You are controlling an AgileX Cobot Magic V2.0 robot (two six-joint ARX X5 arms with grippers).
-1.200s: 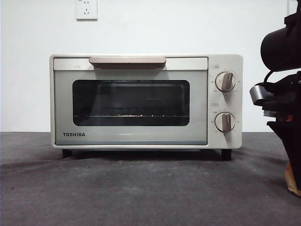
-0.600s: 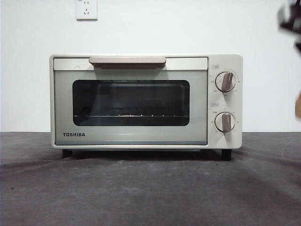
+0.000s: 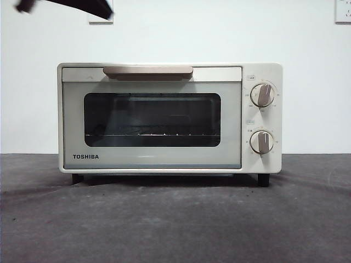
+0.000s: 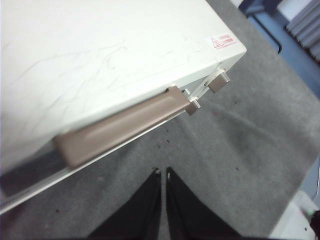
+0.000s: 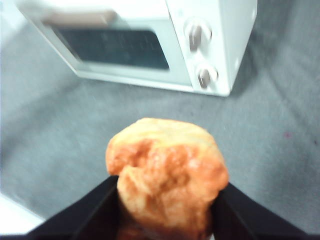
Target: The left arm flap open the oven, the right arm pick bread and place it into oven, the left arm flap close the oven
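The cream-white oven (image 3: pixel 170 118) stands in the middle of the table with its door closed and the wire rack showing behind the dark glass. My left gripper (image 4: pixel 163 172) is shut and empty, hovering above and just in front of the beige bar handle (image 4: pixel 125 125). In the front view the left arm shows only as a black tip (image 3: pixel 82 5) at the top left. My right gripper (image 5: pixel 167 184) is shut on the bread (image 5: pixel 167 170), a golden-brown bun held high above the table. From there the oven (image 5: pixel 150 45) lies ahead and below, at a distance.
Two round knobs (image 3: pixel 262 95) sit on the oven's right panel. Grey cloth (image 3: pixel 175 219) covers the table in front of the oven. A white wall with a socket stands behind it.
The right arm with the bread rose and left the front view at the right edge. A black arm tip came into that view at the top left.
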